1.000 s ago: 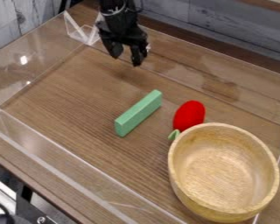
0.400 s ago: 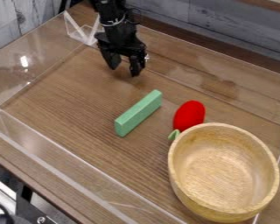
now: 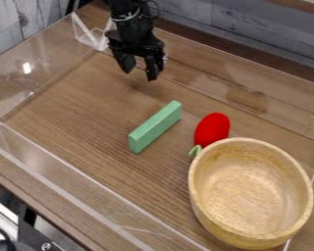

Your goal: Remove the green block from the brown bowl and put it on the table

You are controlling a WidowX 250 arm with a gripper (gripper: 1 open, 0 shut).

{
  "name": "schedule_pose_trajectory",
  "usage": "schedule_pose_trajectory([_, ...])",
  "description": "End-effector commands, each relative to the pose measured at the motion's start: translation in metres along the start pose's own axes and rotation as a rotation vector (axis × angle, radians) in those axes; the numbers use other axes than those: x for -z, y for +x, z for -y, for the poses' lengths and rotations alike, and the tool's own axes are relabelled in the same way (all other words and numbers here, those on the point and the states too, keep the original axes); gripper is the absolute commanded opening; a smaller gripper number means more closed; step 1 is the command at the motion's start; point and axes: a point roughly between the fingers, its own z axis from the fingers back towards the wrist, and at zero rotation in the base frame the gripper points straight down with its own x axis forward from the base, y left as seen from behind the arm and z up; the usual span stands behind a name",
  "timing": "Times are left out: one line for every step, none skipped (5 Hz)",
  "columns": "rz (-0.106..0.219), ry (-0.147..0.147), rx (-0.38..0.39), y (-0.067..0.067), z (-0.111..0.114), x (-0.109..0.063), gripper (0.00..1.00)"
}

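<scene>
1. On the bench, near its middle, I see the green block lying flat, its long axis running from near-left to far-right. It is already out of the brown bowl, which sits empty at the near right.
2. My hand hangs at the far left, well apart from the block, fingers spread wide and holding nothing.
3. I judge the block to be light and stiff: a slim, flat bar with straight edges and no visible give. It looks smooth and painted, so it may be a little slippery between the fingers.
4. I see nothing fragile about it; a short drop onto the wood should do no harm.
5. If I had to take it again, I would grip across the narrow width at mid-length, fingers on the two long sides, so it does not pivot.
6. A red strawberry toy lies just beside the block's far-right end, touching or nearly touching the bowl's rim; I would stay clear of that end.
7. By my reading, the task looks complete.
</scene>
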Motion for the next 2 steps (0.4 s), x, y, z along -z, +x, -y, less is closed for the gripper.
schedule_pose_trajectory([0.059, 0.03, -0.002, 0.013, -0.0053, -0.0187, 1.0])
schedule_pose_trajectory([0.037, 0.033, -0.003, 0.0114, -0.0057, -0.0107, 1.0])
